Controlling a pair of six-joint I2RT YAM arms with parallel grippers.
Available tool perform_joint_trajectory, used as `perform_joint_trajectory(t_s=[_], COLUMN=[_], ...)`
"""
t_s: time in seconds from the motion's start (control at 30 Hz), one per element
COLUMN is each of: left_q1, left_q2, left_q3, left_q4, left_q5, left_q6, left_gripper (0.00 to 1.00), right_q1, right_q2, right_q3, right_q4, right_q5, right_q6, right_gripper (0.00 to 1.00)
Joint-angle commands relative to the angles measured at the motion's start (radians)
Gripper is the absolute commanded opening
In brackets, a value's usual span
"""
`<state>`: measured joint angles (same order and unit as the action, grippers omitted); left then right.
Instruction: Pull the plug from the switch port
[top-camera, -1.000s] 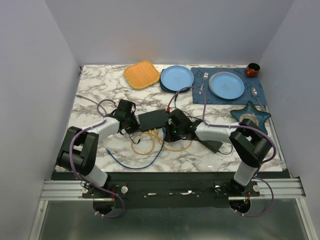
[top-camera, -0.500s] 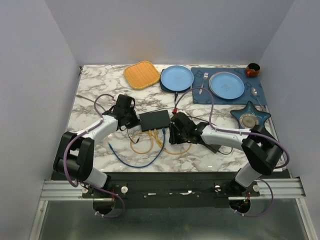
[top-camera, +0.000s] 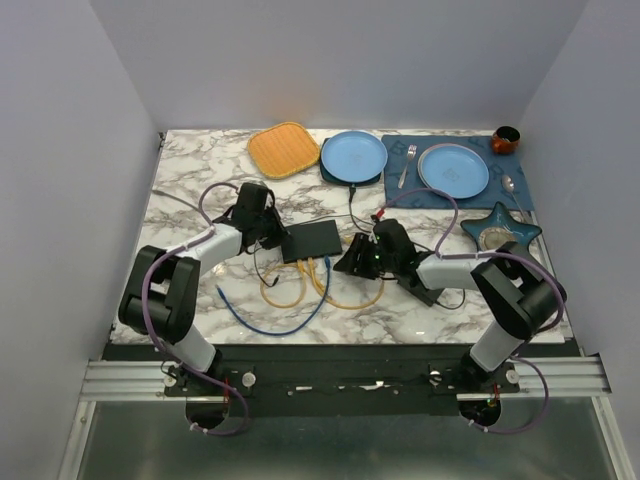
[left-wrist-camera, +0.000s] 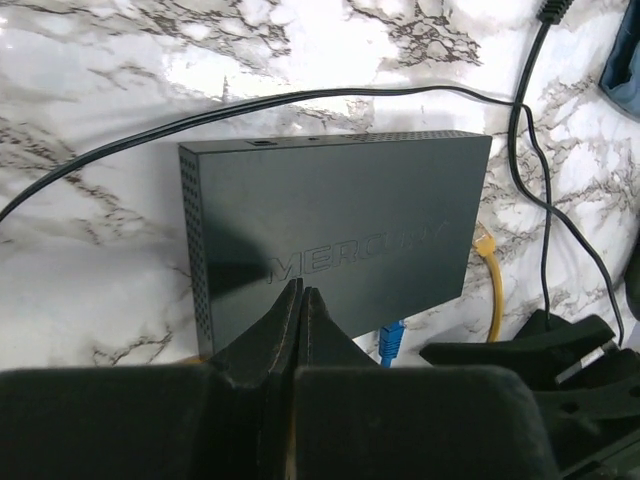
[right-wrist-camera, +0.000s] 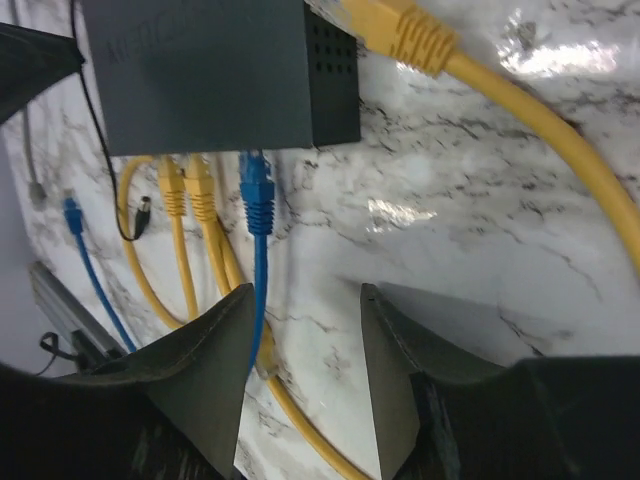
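Top external view: the switch (top-camera: 310, 240) lies mid-worktop (top-camera: 200, 180), on white marble with grey veins, boxed in by plain pale walls (top-camera: 350, 60). The left claw (top-camera: 274, 234) sits at the switch's left end. The right claw (top-camera: 350, 263) hangs just right of the port edge. Yellow and blue cables (top-camera: 285, 304) loop toward the near edge. Plates (top-camera: 353, 155), an orange tray (top-camera: 283, 149) and a blue mat (top-camera: 440, 200) line the far edge.

Left wrist view: the left claw is fully closed on nothing, its tips just above the switch's top, not pressing on it.

Right wrist view: the right claw is partly open and empty, over bare marble. A loose plug (right-wrist-camera: 395, 25), yellow, lies by the switch's corner, out of any port, so the pull looks done. Two seated yellow plugs (right-wrist-camera: 170, 180) and a blue plug (right-wrist-camera: 255, 190) remain in their ports; whether more must come out I cannot tell.
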<state>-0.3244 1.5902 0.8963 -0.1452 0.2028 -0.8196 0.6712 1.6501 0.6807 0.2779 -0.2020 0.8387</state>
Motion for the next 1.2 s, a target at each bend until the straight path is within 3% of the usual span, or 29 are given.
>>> perform_joint_trajectory(t_s=[0.0,0.27,0.77,1.17], left_q1=[0.001,-0.005,-0.005,-0.004], left_q2=[0.034,0.096,0.182,0.178], left_q3=[0.01,0.001,-0.008,-0.011], left_q4=[0.093,0.199,0.179,0.164], left_q5=[0.121,0.26,0.259,0.247], left_q6=[-0.001,-0.036,-0.073,-0.067], left_gripper=[0.04,0.0,0.0,0.0], right_q1=[-0.012,-0.07,-0.076,-0.108], right_q2=[0.053,0.183,0.283,0.372], right_q3=[-0.012,-0.013,-0.001,-0.04], right_q4=[0.269,0.445,0.486,0.65], right_q5=[-0.131,-0.234,-0.218,-0.209], right_q6=[0.083,0.197,0.283,0.398], right_gripper=[0.56,0.56,0.53,0.44])
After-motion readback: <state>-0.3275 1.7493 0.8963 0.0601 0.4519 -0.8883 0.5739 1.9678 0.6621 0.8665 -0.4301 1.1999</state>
